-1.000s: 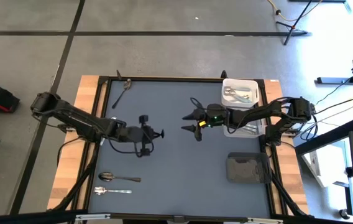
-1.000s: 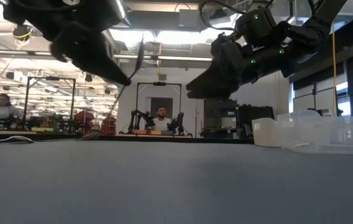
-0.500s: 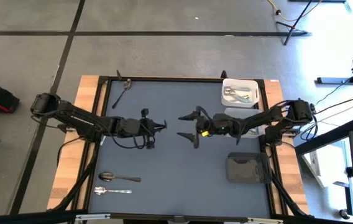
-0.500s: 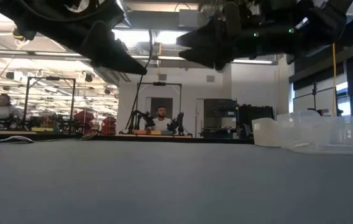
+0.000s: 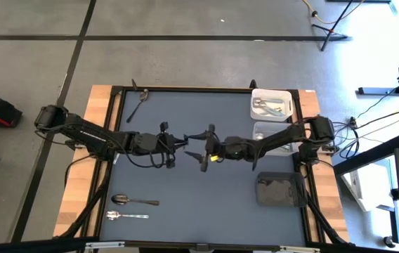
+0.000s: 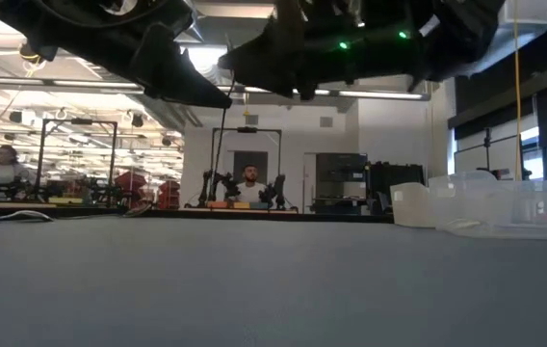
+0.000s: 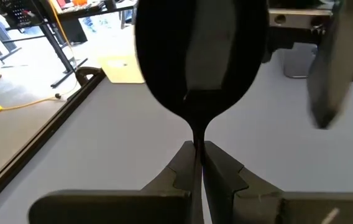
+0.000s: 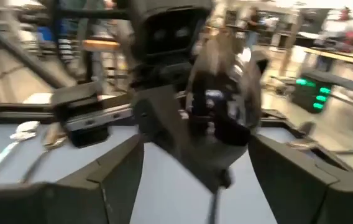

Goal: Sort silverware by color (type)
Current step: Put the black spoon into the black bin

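Two tools meet above the middle of the grey surface [image 5: 206, 197]. Nearest in the left wrist view, the left tool [image 7: 198, 163] is pinched tight on the thin neck of a dark spoon [image 7: 195, 59], whose bowl stands up just past the fingertips [image 7: 179, 168]. In the high view the left tool [image 5: 178, 141] points right, and the spoon [image 5: 191, 136] is only a sliver reaching out from it. The right tool [image 5: 204, 146] faces it with fingers spread wide, one finger on each side of the spoon's bowl. The right wrist view shows the same: the bowl [image 8: 226, 106] sits between the two open fingers [image 8: 111, 168], not yet touched as far as can be told. In the low view both tools hang well above the surface, the left tool [image 6: 196, 92] and right tool [image 6: 254, 72] close together.

Near the front left edge lie two more spoons side by side, a dark spoon [image 5: 135, 201] and a silver spoon [image 5: 126, 215] just in front of it. At the far left corner another spoon [image 5: 138, 103] lies aslant. On the right, a dark bin [image 5: 279, 190] sits nearest, a clear bin [image 5: 270, 133] beyond it, and a white bin [image 5: 254, 95] farthest, holding several pieces of silverware [image 5: 270, 106]
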`<move>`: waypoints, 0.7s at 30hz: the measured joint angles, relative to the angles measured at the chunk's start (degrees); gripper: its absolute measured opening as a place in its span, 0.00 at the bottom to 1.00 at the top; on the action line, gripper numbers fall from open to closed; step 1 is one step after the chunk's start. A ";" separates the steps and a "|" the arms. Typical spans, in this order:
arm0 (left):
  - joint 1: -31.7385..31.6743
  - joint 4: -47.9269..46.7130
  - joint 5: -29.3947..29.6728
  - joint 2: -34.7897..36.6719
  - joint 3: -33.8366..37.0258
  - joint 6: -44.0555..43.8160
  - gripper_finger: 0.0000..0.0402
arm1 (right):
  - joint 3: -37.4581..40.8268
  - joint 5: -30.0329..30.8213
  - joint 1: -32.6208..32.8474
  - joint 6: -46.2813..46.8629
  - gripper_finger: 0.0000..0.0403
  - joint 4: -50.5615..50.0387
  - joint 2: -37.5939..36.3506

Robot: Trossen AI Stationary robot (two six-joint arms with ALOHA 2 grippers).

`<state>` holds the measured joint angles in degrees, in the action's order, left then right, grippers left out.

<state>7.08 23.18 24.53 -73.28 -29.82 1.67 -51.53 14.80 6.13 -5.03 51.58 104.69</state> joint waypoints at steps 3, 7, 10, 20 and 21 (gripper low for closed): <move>0.18 0.06 -0.07 0.00 0.00 0.00 0.03 | -2.64 2.16 -0.11 -1.33 0.68 -0.42 1.03; 0.22 -0.18 -0.25 0.00 0.00 0.02 0.03 | -4.71 2.83 -0.15 -2.77 0.65 -2.07 1.33; 0.21 -0.16 -0.57 0.00 0.00 0.02 0.03 | -4.81 3.83 -0.15 -3.64 0.58 -2.48 1.43; 0.21 -0.24 -1.87 0.00 0.00 -0.23 0.03 | -4.81 5.22 -0.09 -9.48 0.04 -2.58 1.44; 0.21 -0.32 -2.02 0.00 0.00 -0.71 0.03 | -4.81 5.32 -0.09 -10.42 0.02 -2.62 1.44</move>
<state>7.29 22.86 22.51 -73.28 -29.82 0.96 -56.34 20.12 6.04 -15.44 48.95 106.13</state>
